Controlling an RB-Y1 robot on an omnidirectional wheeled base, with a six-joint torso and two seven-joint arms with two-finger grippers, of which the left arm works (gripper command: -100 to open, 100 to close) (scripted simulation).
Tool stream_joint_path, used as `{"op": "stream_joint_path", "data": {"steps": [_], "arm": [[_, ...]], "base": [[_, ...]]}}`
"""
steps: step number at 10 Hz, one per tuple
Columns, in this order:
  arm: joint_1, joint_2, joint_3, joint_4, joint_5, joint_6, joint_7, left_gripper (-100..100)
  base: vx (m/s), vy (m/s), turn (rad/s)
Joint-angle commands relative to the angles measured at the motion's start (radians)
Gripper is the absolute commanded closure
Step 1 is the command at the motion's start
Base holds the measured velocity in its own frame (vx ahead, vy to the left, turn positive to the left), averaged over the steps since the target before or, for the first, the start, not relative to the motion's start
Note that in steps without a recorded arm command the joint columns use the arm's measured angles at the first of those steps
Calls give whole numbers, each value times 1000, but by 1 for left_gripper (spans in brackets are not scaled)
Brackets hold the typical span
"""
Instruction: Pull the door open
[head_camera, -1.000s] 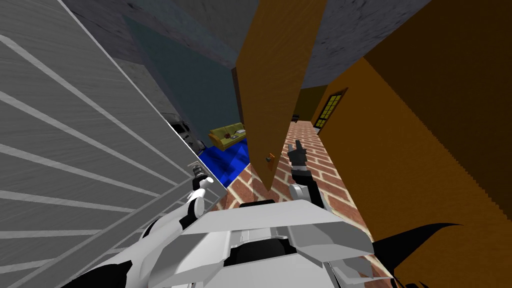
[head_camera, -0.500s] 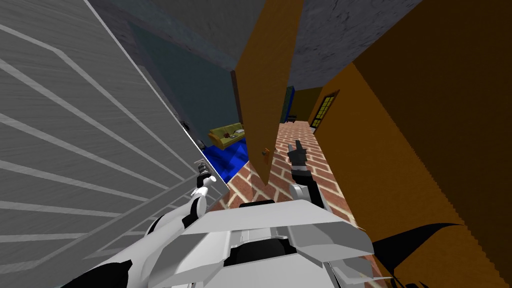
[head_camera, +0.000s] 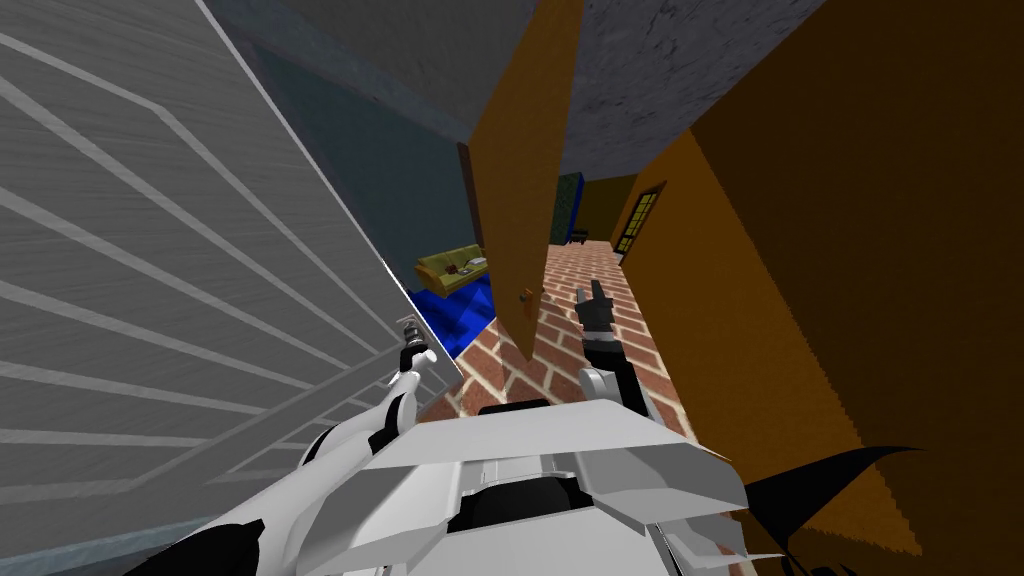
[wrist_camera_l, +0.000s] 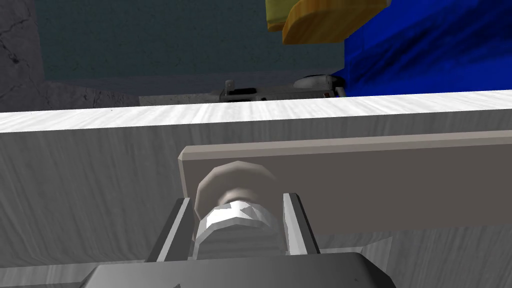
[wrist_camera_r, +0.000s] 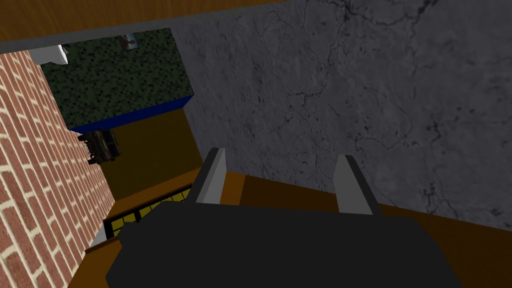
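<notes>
1. Left hand (wrist_camera_l: 237, 201) clamped on the round pale grey knob (wrist_camera_l: 235, 222), fingers pressing its sides.
2. Knob sits on a flat beige-grey plate (wrist_camera_l: 400, 185) near the edge of the grey wood-grain door (head_camera: 150, 300), to my left.
3. Right hand (wrist_camera_r: 280, 157) has its fingers apart, holding nothing, above the red brick floor (head_camera: 560, 350).

Landmark: orange wooden door leaf (head_camera: 520, 200), standing open mid-room. Beneath and right of it, red brick floor (head_camera: 545, 350). Further right, long orange-brown wall (head_camera: 800, 250), yellow-paned window (head_camera: 636, 220) at far end. Left of it, blue rug (head_camera: 450, 315), yellow-green sofa (head_camera: 452, 268) beyond, dark teal wall (head_camera: 400, 190) behind. Above, cracked grey ceiling (head_camera: 640, 80). Past its edge, green speckled wall (head_camera: 568, 205).
</notes>
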Motion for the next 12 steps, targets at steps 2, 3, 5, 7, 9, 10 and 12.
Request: {"op": "stream_joint_path", "data": {"steps": [2, 3, 5, 7, 9, 10, 12], "arm": [[-7, -6, -37, 8, -19, 2, 25, 100], [-9, -11, -52, 4, -27, 4, 34, 100], [-12, -16, -66, 1, -35, 6, 43, 100], [-17, -26, -82, 10, -43, 7, 51, 100], [-18, -29, -95, 6, -52, 9, 61, 100], [-19, -32, -106, 4, -58, 10, 69, 100], [-21, -37, -128, -2, -72, 13, 86, 100]], "base": [[-242, 23, -45], [-245, 28, -63], [-216, -6, -28], [-122, 8, -43], [-172, 30, -61], [-203, 32, -61], [-207, 38, -59]]}}
